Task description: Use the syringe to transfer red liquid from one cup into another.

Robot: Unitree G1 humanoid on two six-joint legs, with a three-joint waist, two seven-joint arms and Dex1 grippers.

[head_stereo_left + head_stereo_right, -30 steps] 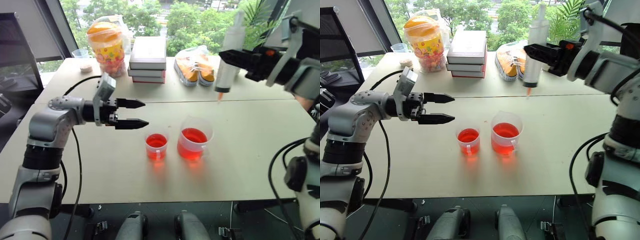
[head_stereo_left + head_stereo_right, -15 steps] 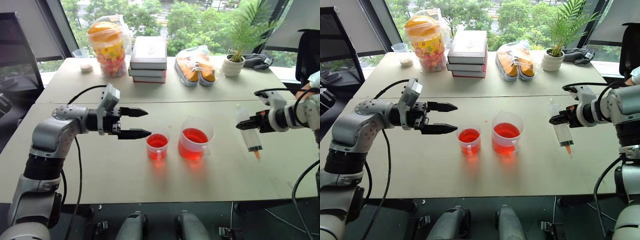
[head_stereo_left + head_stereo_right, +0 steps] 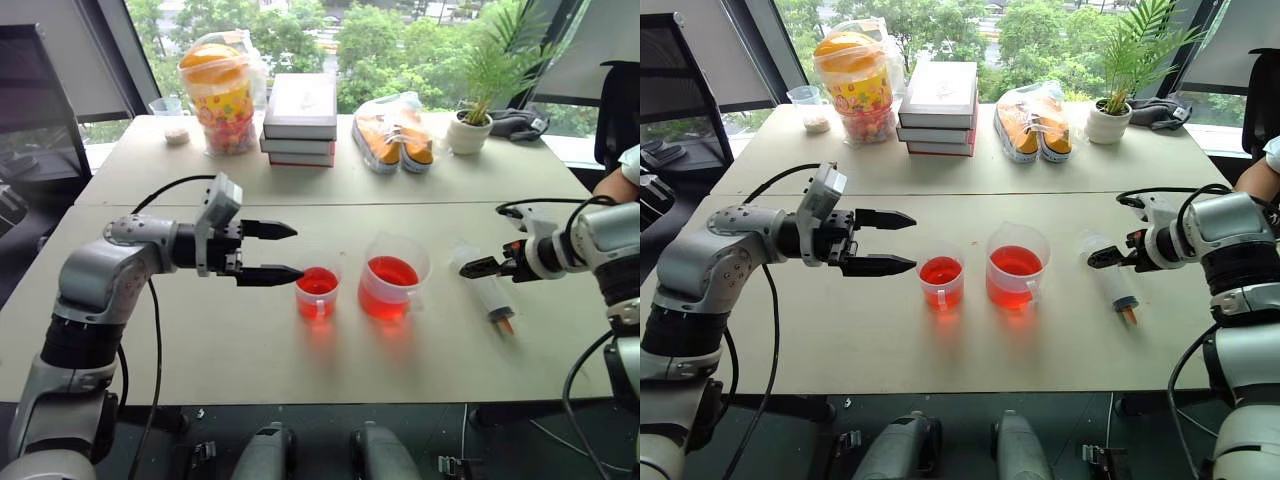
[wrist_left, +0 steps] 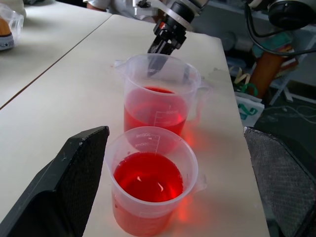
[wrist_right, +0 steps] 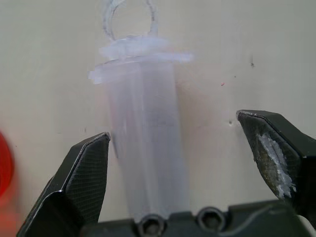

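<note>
Syringe [image 3: 484,290] barrel partly behind right pincer [image 3: 483,267].

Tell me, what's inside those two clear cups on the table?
Both hold red liquid: the smaller cup and the larger cup with a handle each look roughly half full. Nothing else shows inside; the syringe lies on the table beside them.

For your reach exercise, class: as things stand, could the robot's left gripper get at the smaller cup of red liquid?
Probably yes. The left gripper is open and points at the smaller cup, just short of its rim, with only bare table between. The larger cup stands on the cup's far side, out of the way.
</note>
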